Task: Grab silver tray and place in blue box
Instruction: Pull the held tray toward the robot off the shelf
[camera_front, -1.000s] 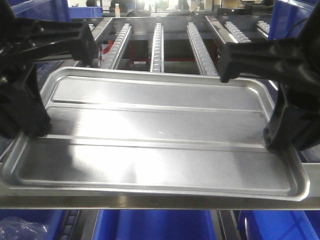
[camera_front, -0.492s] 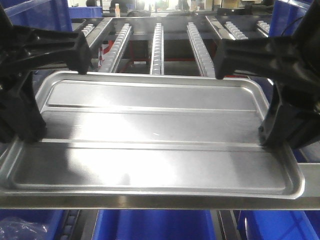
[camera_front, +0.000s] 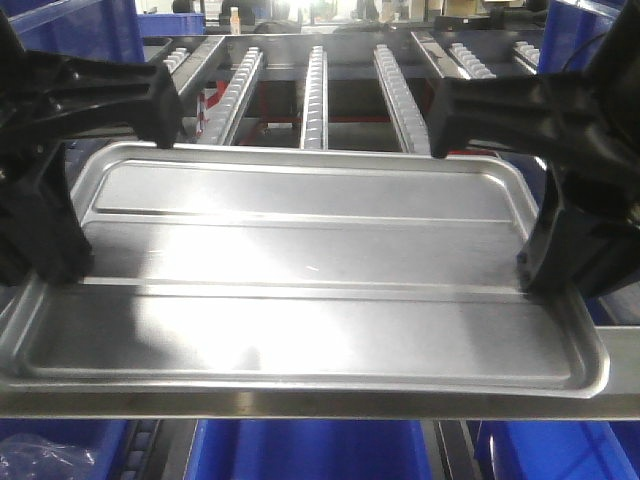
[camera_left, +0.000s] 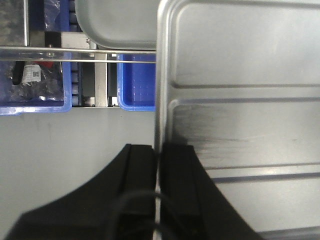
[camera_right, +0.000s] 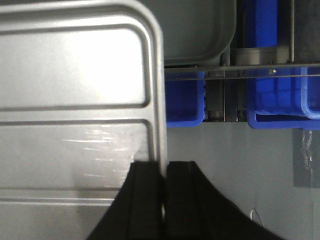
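The silver tray (camera_front: 310, 270) hangs level between my two arms, above a flat steel bar. My left gripper (camera_front: 60, 268) is shut on the tray's left rim; in the left wrist view its black fingers (camera_left: 142, 165) pinch the thin raised edge of the tray (camera_left: 240, 100). On the opposite side my right gripper (camera_front: 535, 282) is shut on the right rim, and the right wrist view shows my right gripper (camera_right: 164, 164) clamping the tray (camera_right: 75, 100) at its edge. A blue box (camera_front: 310, 450) shows below the tray, partly hidden by the bar.
A steel rack bar (camera_front: 300, 402) runs across under the tray's near edge. Roller rails (camera_front: 315, 95) stretch away behind. The wrist views show another grey tray (camera_left: 115, 25) and further blue bins (camera_left: 32, 95), (camera_right: 280, 75) lower down.
Over the last second the tray and both grippers shifted slightly left and the tray's right end rose a little. In the last half second almost nothing moved.
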